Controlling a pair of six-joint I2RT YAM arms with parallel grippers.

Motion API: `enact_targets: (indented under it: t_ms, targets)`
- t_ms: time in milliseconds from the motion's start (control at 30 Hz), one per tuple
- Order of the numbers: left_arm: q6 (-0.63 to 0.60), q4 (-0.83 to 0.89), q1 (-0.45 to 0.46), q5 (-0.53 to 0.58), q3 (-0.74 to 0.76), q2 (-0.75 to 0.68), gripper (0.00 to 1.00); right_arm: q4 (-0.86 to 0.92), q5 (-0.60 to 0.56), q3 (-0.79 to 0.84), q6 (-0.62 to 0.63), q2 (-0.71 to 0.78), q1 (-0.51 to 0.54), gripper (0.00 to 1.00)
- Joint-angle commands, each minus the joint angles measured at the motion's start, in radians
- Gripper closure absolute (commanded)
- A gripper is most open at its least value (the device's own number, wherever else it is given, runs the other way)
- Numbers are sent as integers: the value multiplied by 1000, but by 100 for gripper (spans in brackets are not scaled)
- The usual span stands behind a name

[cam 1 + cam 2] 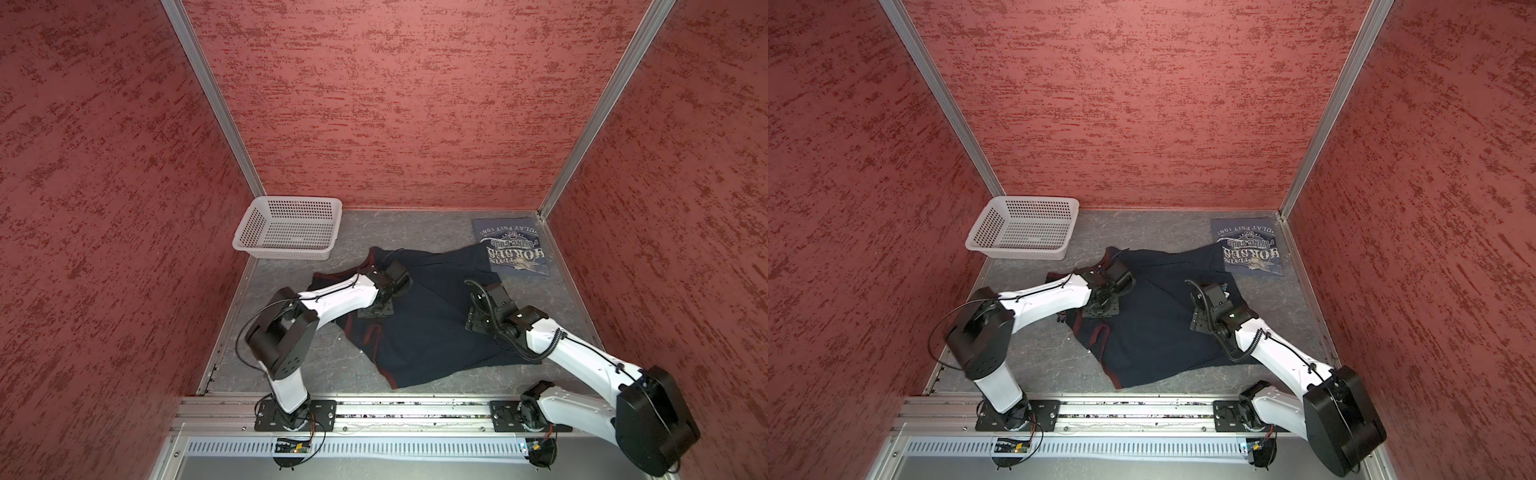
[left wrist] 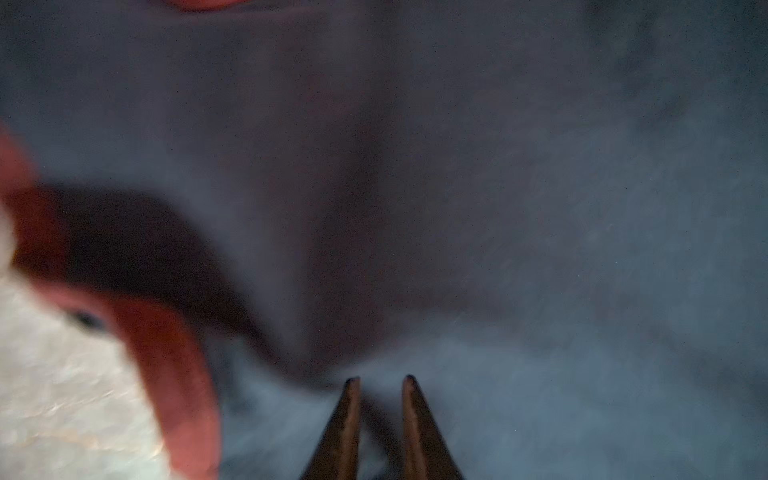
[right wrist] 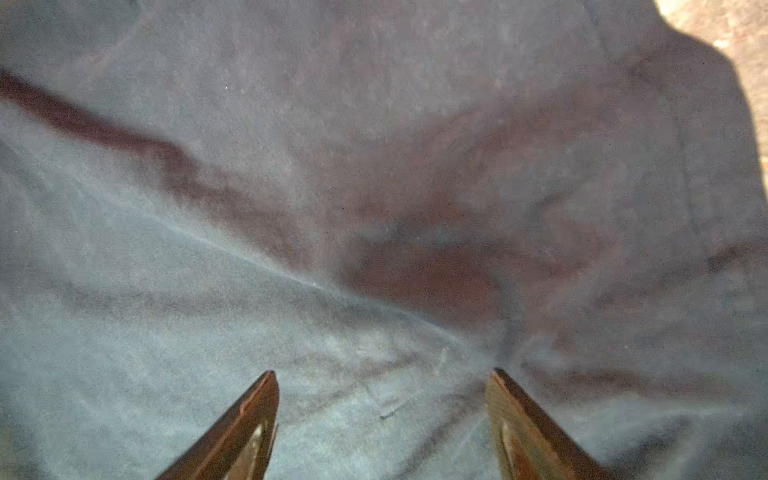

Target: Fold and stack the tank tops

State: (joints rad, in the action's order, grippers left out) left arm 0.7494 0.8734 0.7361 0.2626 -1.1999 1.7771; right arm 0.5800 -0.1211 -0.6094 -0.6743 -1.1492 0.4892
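The left gripper (image 2: 380,379) has its jaws drawn nearly together but empty, moving just above the navy top (image 1: 428,328), beside a maroon-edged opening. The right gripper (image 3: 383,371) sits low over the same cloth with jaws wide apart, holding nothing. Only the wrist views show those jaws, while both top views show the navy top spread mid-table (image 1: 332,361), long axis left to right, straps pointing left, its far right corner meeting the folded blue top (image 1: 513,249) in the far right corner, opposite a white basket (image 1: 249,232) far left.
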Motion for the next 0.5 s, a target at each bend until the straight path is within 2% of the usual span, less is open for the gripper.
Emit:
enact_targets:
  t_ms: [0,33,67,167,300,367,467]
  targets:
    - [-105,-16,-5,-23,-80,75,71,4,-33,16,-14,0,6,20]
    - [-108,-17,-3,-23,-98,82,59,4,-32,18,-15,3,6,20]
    - [-115,-21,1,-26,-105,73,51,4,-30,16,-12,3,6,20]
    - [-95,7,27,23,-89,2,37,5,-29,13,-13,2,6,20]
    - [23,140,113,154,-20,-146,29,-3,-28,11,-7,-8,6,20]
    - [130,232,186,220,32,-227,29,-6,-28,8,-4,-18,6,20]
    - [300,384,298,256,89,-275,29,-6,-30,2,-2,-27,6,20]
